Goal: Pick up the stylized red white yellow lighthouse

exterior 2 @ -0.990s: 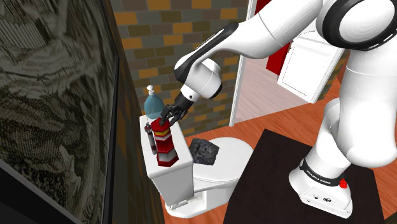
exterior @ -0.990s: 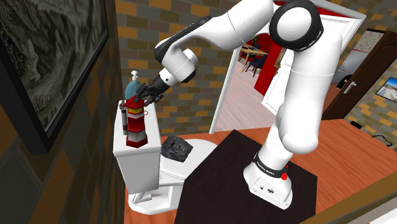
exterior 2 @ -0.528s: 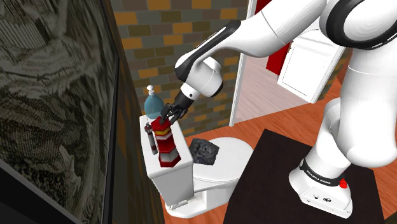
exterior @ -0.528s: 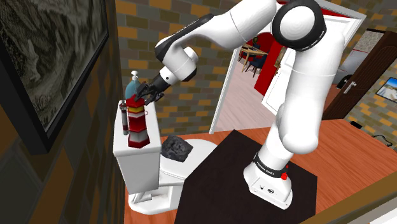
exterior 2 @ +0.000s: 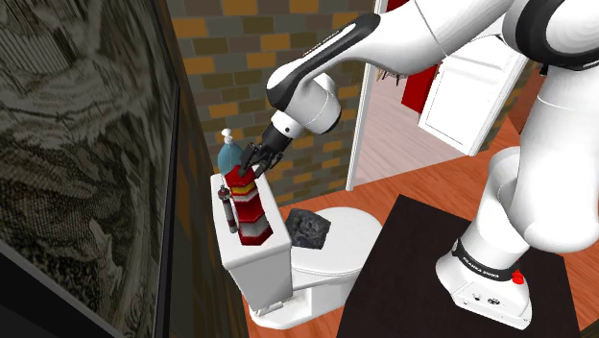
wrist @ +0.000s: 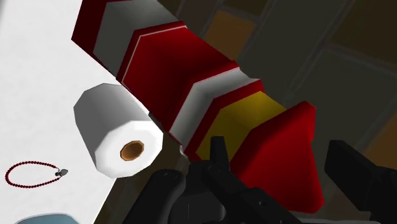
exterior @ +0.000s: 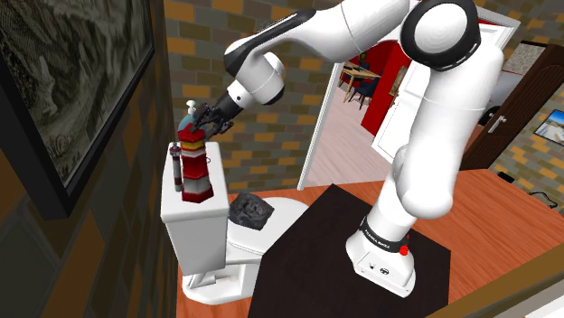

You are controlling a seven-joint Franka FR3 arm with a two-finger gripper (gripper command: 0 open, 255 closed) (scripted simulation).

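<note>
The lighthouse (exterior: pixel 195 172) has red and white bands, a yellow lantern band and a red pointed roof. It hangs just above the lid of the white toilet tank (exterior: pixel 194 233). My gripper (exterior: pixel 201 124) comes down onto its top from the shoulder view's right and is shut on the roof. The second exterior view shows the same: the gripper (exterior 2: pixel 248 163) clasps the top of the lighthouse (exterior 2: pixel 248 206). In the wrist view the black fingers (wrist: pixel 216 153) press both sides of the red roof of the lighthouse (wrist: pixel 191 83), with the gripper (wrist: pixel 280 159) centred on it.
A blue soap dispenser (exterior: pixel 188 116) stands just behind the lighthouse, and a slim dark object (exterior: pixel 173 168) stands beside it. A white paper roll (wrist: pixel 114 133) and a red bead loop (wrist: pixel 32 173) lie on the lid. A dark crumpled lump (exterior: pixel 250 210) sits on the toilet seat. A brick wall is close behind.
The gripper has risen with the lighthouse in it. The base now sits slightly higher over the tank lid than a second ago, and the forearm has swung upward.
</note>
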